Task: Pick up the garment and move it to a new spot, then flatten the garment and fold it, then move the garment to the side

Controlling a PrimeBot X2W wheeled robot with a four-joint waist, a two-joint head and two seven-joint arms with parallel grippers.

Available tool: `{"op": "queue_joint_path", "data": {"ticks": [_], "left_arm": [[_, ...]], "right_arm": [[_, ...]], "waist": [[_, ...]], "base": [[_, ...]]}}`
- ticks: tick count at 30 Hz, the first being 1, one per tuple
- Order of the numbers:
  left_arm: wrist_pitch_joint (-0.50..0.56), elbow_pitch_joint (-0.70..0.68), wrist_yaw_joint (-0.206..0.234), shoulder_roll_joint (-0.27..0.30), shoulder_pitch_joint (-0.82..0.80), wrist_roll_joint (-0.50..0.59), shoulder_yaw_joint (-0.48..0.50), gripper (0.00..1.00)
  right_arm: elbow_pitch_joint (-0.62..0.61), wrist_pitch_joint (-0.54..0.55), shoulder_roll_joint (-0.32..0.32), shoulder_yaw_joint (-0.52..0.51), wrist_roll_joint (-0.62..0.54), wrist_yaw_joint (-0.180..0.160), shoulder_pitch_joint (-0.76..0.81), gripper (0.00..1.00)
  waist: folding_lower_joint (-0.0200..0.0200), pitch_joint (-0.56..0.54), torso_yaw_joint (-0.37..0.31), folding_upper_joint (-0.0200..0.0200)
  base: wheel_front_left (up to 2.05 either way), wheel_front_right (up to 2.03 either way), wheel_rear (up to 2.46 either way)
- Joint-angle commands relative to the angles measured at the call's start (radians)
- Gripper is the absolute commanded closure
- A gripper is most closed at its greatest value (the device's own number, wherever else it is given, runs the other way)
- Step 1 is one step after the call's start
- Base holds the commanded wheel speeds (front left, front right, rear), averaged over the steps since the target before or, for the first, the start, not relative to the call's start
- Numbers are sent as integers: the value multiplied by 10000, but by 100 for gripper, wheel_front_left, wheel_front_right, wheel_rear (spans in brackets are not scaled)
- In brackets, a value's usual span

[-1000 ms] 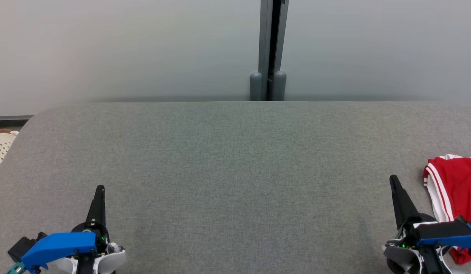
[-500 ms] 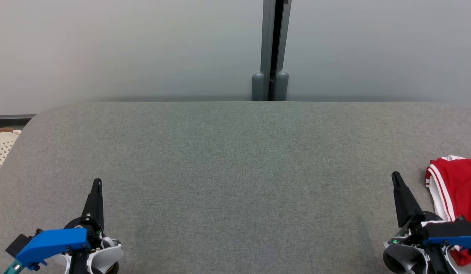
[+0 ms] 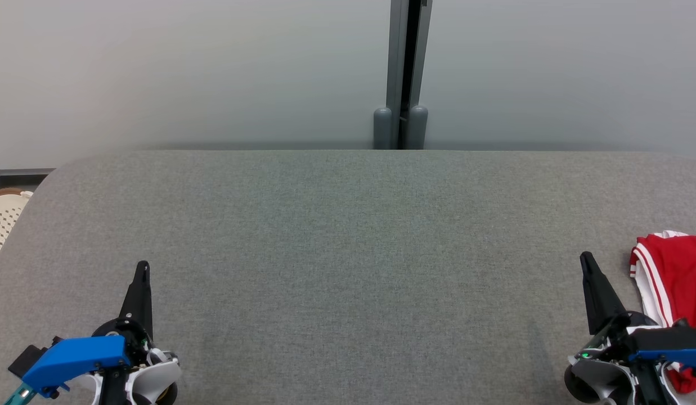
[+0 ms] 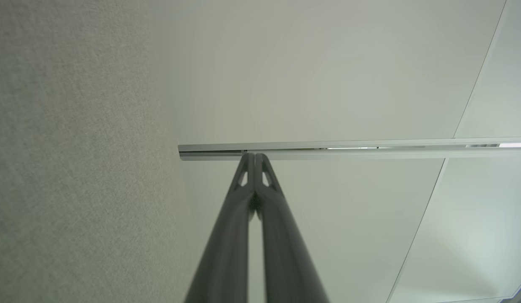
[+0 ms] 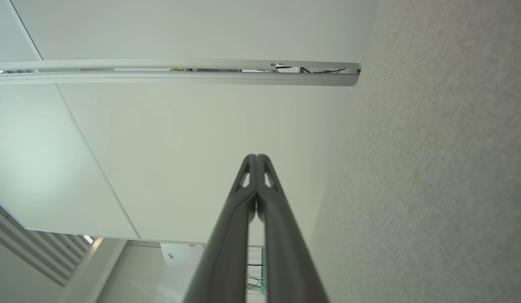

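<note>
The garment (image 3: 677, 281) is red with white stripes and trim, lying bunched at the right edge of the grey table (image 3: 348, 253), partly cut off by the frame. My right gripper (image 3: 585, 259) is shut with nothing in it, its tip a short way left of the garment, its wrist overlapping the garment's near part. Shut and holding nothing, my left gripper (image 3: 143, 265) stands at the table's near left. In the wrist views, each pair of fingertips is pressed together: left gripper (image 4: 255, 156), right gripper (image 5: 256, 157).
A pale wall with a grey post (image 3: 403, 73) stands behind the table. A cream perforated basket (image 3: 1, 219) sits beyond the table's left edge. The grey cloth surface stretches wide between the two grippers.
Both grippers have risen slightly, the left more than the right. The garment has stayed put. Both stay shut.
</note>
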Motion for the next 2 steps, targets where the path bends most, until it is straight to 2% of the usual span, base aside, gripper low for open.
{"op": "queue_joint_path", "data": {"ticks": [1,2], "left_arm": [[38,-45,-95,16,-105,-23,19,100],[38,-45,-95,16,-105,-23,19,100]], "right_arm": [[-40,29,-47,-24,23,4,125,100],[-40,29,-47,-24,23,4,126,100]], "waist": [[1,0,-1,0],[1,0,-1,0]], "base": [[0,0,0],[0,0,0]]}}
